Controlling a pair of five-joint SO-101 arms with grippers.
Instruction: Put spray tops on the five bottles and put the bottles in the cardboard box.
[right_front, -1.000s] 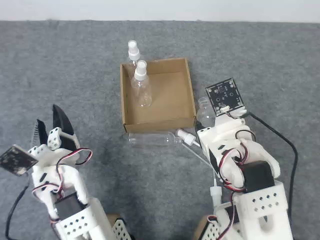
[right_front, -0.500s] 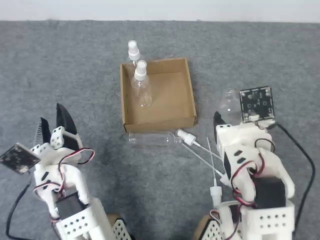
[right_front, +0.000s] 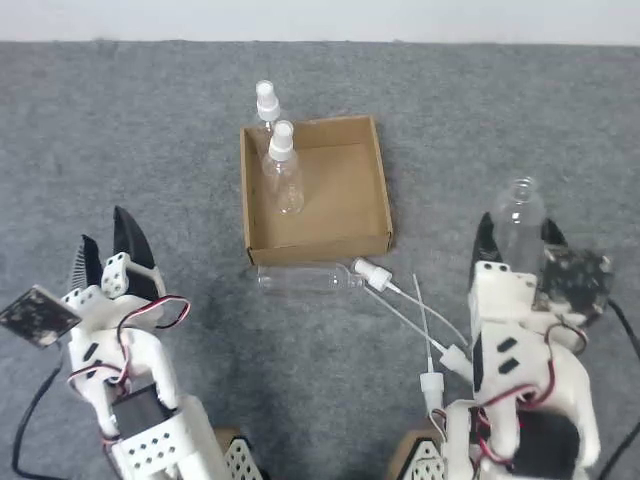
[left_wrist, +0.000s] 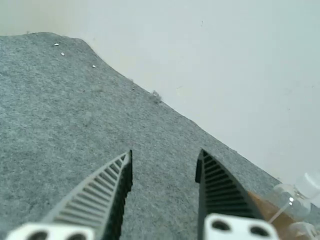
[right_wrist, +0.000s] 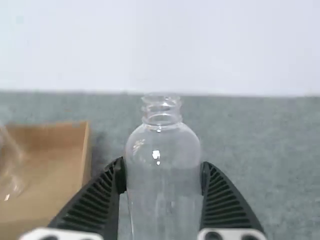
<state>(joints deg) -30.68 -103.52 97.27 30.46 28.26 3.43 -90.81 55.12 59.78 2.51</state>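
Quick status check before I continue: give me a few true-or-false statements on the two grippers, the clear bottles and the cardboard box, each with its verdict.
1. The right gripper grips a clear plastic bottle with an open neck and no spray top. True.
2. The left gripper is clamped on a white spray top. False: its jaws are open with nothing between them.
3. The brown cardboard box holds three bottles. False: two capped bottles are inside.
4. A second uncapped bottle lies on its side on the grey felt table, just in front of the box. True.
5. Every spray top is fitted. False: loose white spray tops lie on the felt.
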